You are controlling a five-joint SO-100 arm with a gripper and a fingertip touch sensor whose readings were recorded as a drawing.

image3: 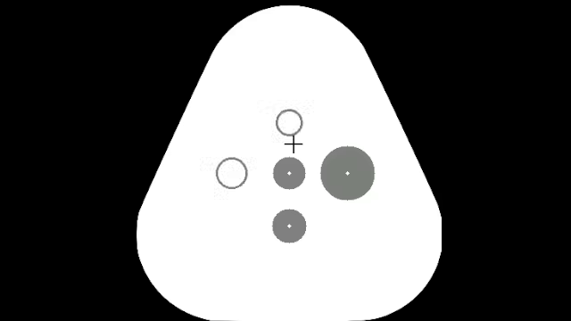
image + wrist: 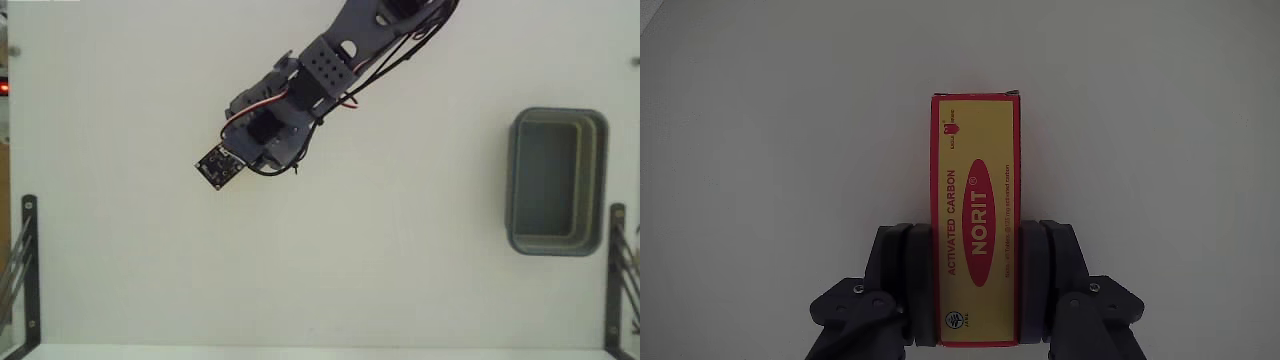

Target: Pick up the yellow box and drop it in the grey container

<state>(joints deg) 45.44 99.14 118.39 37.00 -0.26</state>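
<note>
In the wrist view the flat yellow cardboard box with a red oval label [image 2: 977, 220] sits between the dark two-finger gripper [image 2: 977, 290], whose pads press both long sides. In the fixed view the grey-green rectangular plastic tub [image 2: 557, 182] stands well apart to the right.

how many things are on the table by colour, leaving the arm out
yellow: 1, the yellow box, between the gripper pads in the wrist view, hidden under the arm in the fixed view
grey: 1, the grey container, empty at the right in the fixed view
total: 2
</note>
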